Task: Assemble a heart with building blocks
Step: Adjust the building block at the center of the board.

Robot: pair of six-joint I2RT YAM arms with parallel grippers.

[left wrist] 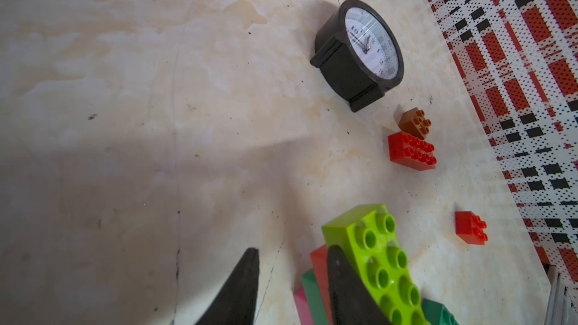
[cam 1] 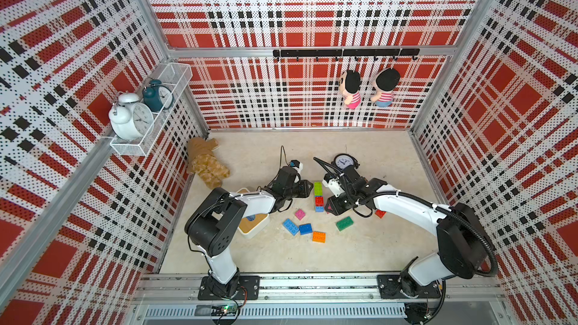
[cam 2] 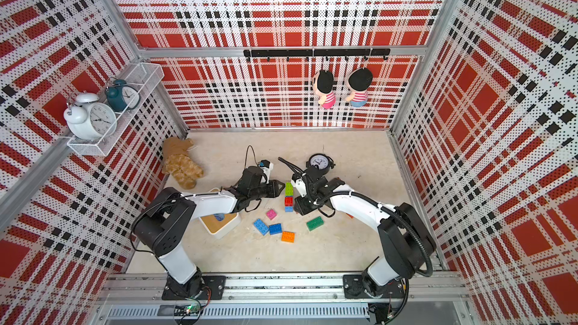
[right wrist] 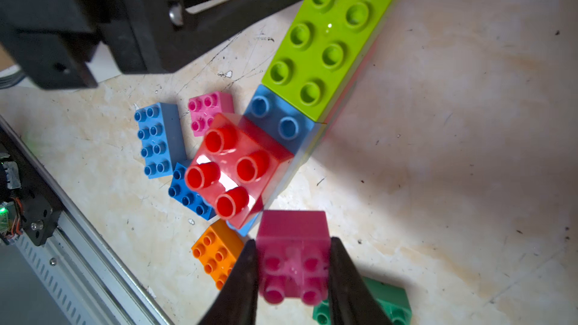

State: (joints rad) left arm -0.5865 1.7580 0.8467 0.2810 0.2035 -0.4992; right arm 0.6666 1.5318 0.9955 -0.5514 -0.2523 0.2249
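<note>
The right pincer [right wrist: 294,279] pinches a dark pink block [right wrist: 292,245], ready to press on. At its 11 o'clock stands the block stack [right wrist: 328,35]. The left pincer [left wrist: 294,279], partly open, steadies the stack's side.

The green brick [right wrist: 387,304] sits half hidden behind the right fingers [right wrist: 350,289], cropped below.

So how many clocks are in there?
3. A white alarm clock and a teal alarm clock sit in the wire shelf on the side wall; a black clock stands on the floor behind the arms.
</note>
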